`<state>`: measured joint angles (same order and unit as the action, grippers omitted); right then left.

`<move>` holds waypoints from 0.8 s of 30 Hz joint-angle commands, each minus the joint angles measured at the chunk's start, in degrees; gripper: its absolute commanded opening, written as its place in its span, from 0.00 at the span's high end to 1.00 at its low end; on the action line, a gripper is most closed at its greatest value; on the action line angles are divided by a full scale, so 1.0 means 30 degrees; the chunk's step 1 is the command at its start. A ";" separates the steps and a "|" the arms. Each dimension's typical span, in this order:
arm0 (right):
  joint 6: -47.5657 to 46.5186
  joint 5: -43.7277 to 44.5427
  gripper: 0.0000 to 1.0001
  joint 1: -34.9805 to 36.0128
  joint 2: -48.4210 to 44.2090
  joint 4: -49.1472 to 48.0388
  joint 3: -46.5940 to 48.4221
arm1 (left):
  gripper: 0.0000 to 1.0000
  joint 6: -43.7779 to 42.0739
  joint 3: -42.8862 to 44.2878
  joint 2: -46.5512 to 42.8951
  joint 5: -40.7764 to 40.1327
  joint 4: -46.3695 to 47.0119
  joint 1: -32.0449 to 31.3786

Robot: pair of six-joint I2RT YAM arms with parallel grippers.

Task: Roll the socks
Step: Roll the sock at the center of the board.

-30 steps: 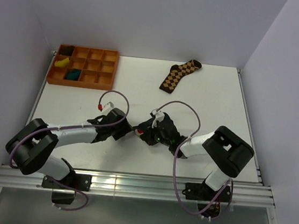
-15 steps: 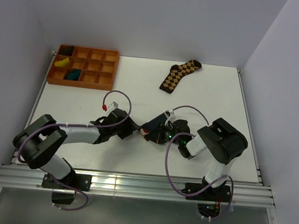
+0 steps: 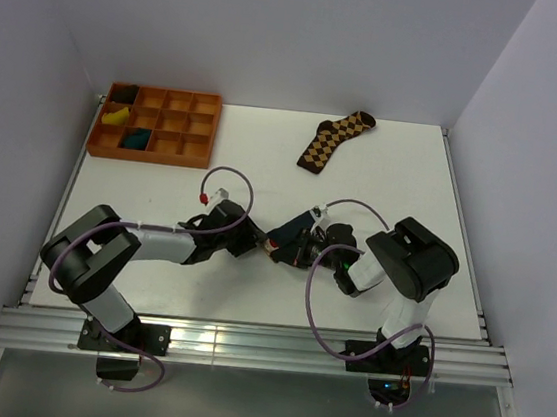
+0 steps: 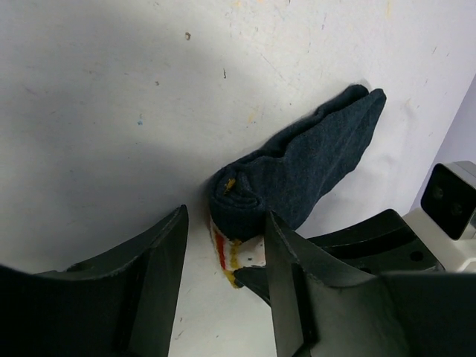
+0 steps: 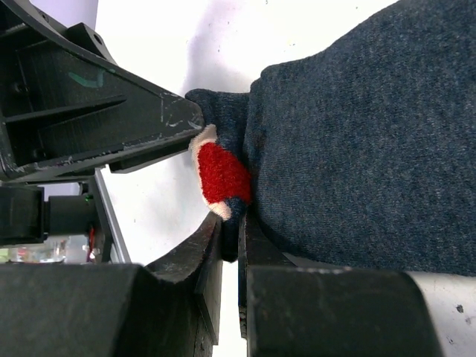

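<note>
Top external view has both arms folded low over the table (image 3: 412, 184), their wrists meeting near the middle of the near half. The teal sock (image 3: 284, 237) lies flat between them, mostly hidden from above by the two wrists.

From the left wrist camera, the teal sock (image 4: 312, 156) runs away at a slant with its near end curled into a small roll (a striped red, yellow and white patch peeks out underneath). The left gripper (image 4: 227, 217) stands about half wide with that roll between its fingertips. Bare table shows between the roll and the left-hand finger, and I cannot tell whether the other finger touches the fabric.

From the right wrist camera, the right gripper (image 5: 230, 227) is nearly closed and pinches the sock's edge right beside a red patch (image 5: 221, 175). One black finger of the left gripper reaches in just above that patch, so the two grippers crowd the same end.

An orange tray (image 3: 148, 158) sits well away at the far left corner. Its compartments hold a black item (image 3: 122, 95), a yellow item (image 3: 116, 117) and a teal bundle (image 3: 138, 138). A brown argyle sock (image 3: 335, 137) lies near the far edge, clear of both arms.
</note>
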<state>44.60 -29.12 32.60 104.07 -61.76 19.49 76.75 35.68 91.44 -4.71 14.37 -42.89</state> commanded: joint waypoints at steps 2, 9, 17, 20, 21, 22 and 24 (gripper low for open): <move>0.0104 0.0157 0.99 -0.0144 0.0553 0.0868 -0.0138 | 0.51 -0.0476 0.0849 0.0691 0.0369 -0.0218 -0.0408; 0.0164 0.0128 0.98 -0.0232 0.0380 0.1072 -0.0050 | 0.63 -0.0769 0.1406 0.1336 0.0135 -0.1214 -0.0730; -0.1592 0.0888 0.70 -0.0495 -0.3923 0.6074 0.1088 | 0.95 -0.1735 0.2344 0.1396 -0.1328 -0.3617 -0.0965; -0.2589 0.1942 0.59 -0.0758 -0.6145 1.0024 0.1880 | 1.00 -0.2144 0.2607 0.1366 -0.1796 -0.4346 -0.0995; -0.2794 0.2292 0.58 -0.0875 -0.6590 1.0706 0.2087 | 1.00 -0.2233 0.2666 0.1395 -0.1886 -0.4554 -0.1024; -0.3318 0.3079 0.57 -0.1108 -0.6914 1.1438 0.2321 | 1.00 -0.2292 0.2841 0.1424 -0.1945 -0.4701 -0.1024; -0.3877 0.4224 0.55 -0.1257 -0.7444 1.3693 0.3286 | 1.00 -0.2526 0.2989 0.1483 -0.1975 -0.4790 -0.1082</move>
<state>37.87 -23.07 29.95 84.49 -32.91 25.30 72.12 43.16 94.76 -7.73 4.91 -45.76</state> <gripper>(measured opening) 0.447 0.191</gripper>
